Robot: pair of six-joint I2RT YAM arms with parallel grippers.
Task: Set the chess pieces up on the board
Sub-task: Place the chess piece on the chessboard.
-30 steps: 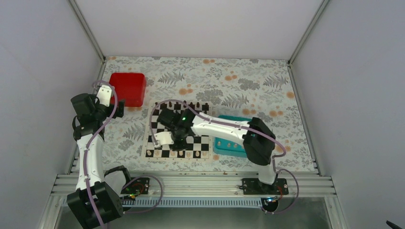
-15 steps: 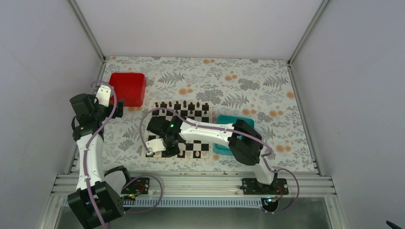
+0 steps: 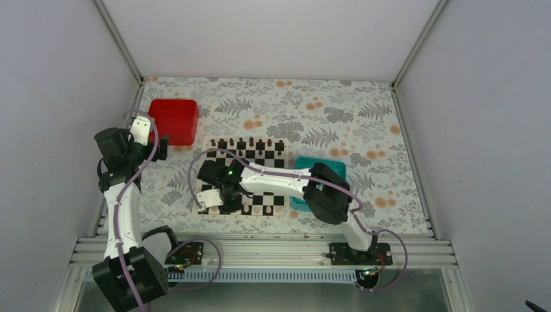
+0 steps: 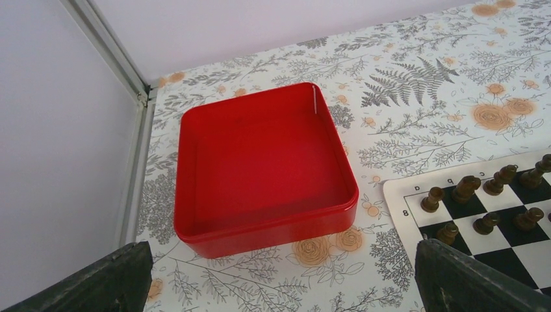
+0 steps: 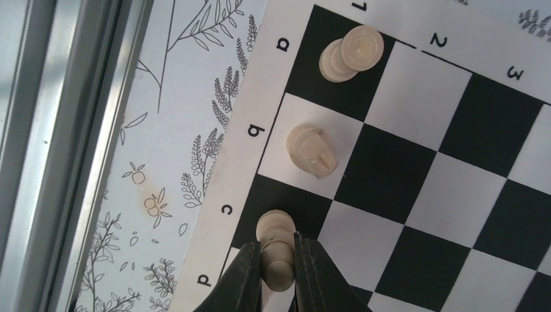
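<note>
The chessboard (image 3: pixel 268 179) lies mid-table. Dark pieces (image 3: pixel 250 144) fill its far rows and several pale ones (image 3: pixel 263 210) stand along the near row. My right gripper (image 3: pixel 223 196) is low over the board's near left corner. In the right wrist view it (image 5: pixel 278 268) is shut on a pale wooden piece (image 5: pixel 276 235) at square c1. A pale rook (image 5: pixel 351 52) stands on a1 and a pale knight (image 5: pixel 312 151) on b1. My left gripper (image 4: pixel 279 286) hangs open and holds nothing, in front of the red box (image 4: pixel 260 162).
The red box (image 3: pixel 174 120) sits off the board's far left corner and looks empty. A teal tray (image 3: pixel 336 168) lies right of the board, partly hidden by the right arm. Dark pieces (image 4: pixel 484 192) show at the board corner (image 4: pixel 403 195). Grey walls enclose the table.
The right arm has carried the pale piece from the middle of the board leftward to its near left corner. The left arm has stayed where it was.
</note>
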